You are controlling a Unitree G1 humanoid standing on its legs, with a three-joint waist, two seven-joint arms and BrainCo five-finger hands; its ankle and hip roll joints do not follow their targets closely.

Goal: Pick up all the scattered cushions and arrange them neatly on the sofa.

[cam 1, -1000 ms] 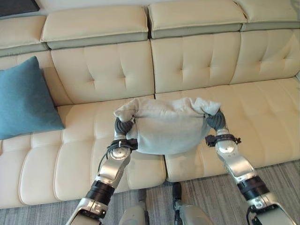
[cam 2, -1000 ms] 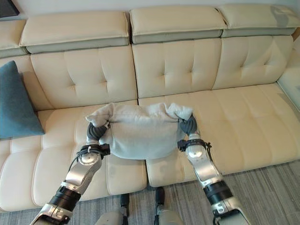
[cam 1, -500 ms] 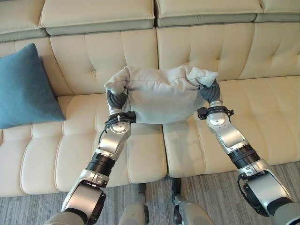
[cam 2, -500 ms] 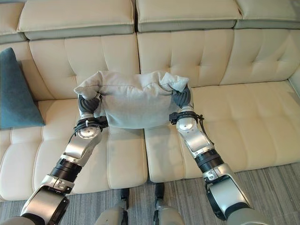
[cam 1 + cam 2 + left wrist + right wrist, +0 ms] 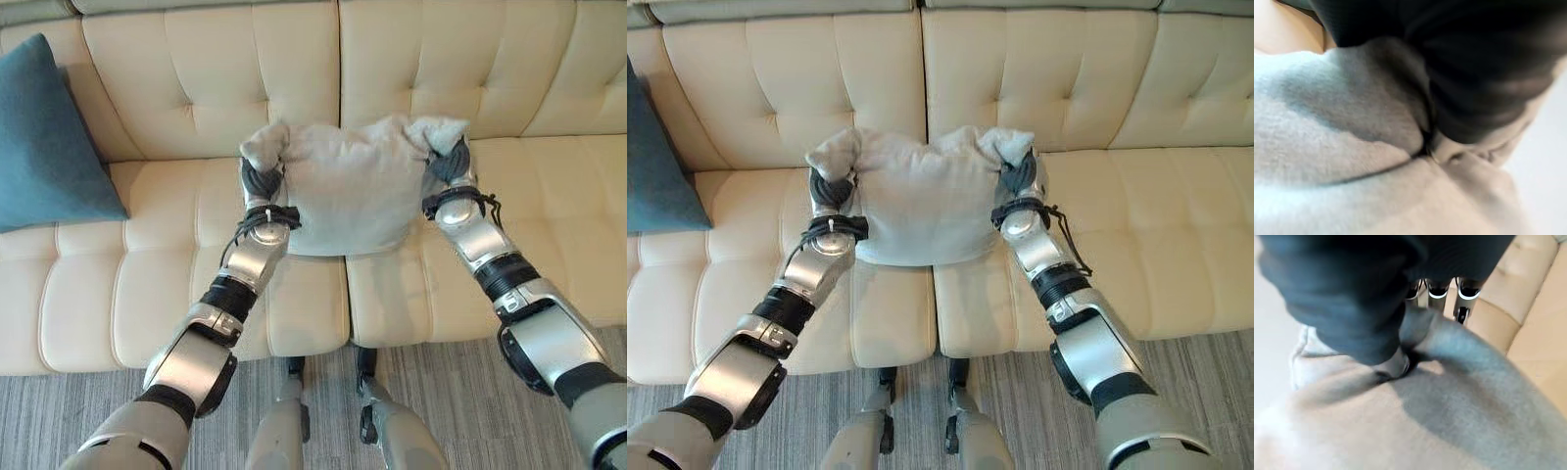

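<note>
Grey cushion (image 5: 351, 191), soft woven fabric, plump and roughly square, held out over the seat seam at 12 o'clock, close to the backrest. Gripped at both upper corners, left hand (image 5: 261, 183) at 10 o'clock and right hand (image 5: 449, 166) at 2 o'clock, fabric bunched around each; likely to keep it flat and upright for leaning against the tufted cream leather sofa (image 5: 176, 88). Fingers buried in cloth, grip impossible to judge. Teal cushion (image 5: 44, 137) already propped at 9 o'clock.
</note>
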